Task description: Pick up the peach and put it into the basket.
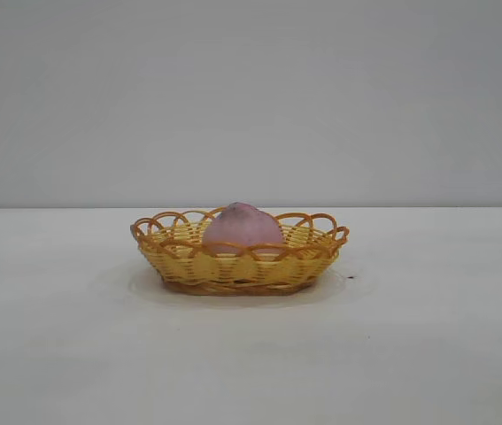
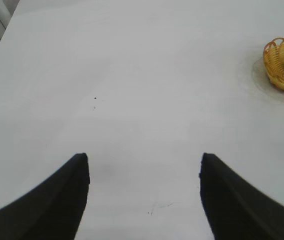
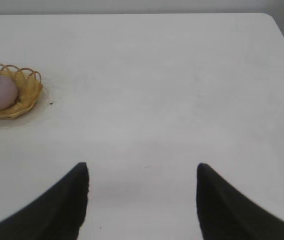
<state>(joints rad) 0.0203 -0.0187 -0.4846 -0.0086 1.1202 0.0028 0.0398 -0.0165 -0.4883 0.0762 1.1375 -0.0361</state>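
Peach (image 1: 243, 227): seated inside the basket (image 1: 237, 266), mid-table (image 1: 428, 354).
Left gripper (image 2: 144, 165): fingers spread wide, nothing held, well apart from the basket.
Right gripper (image 3: 142, 172): fingers spread wide, nothing held.

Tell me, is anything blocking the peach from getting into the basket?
No. The peach already sits inside the basket. The left gripper and right gripper are both open over bare table, away from it.
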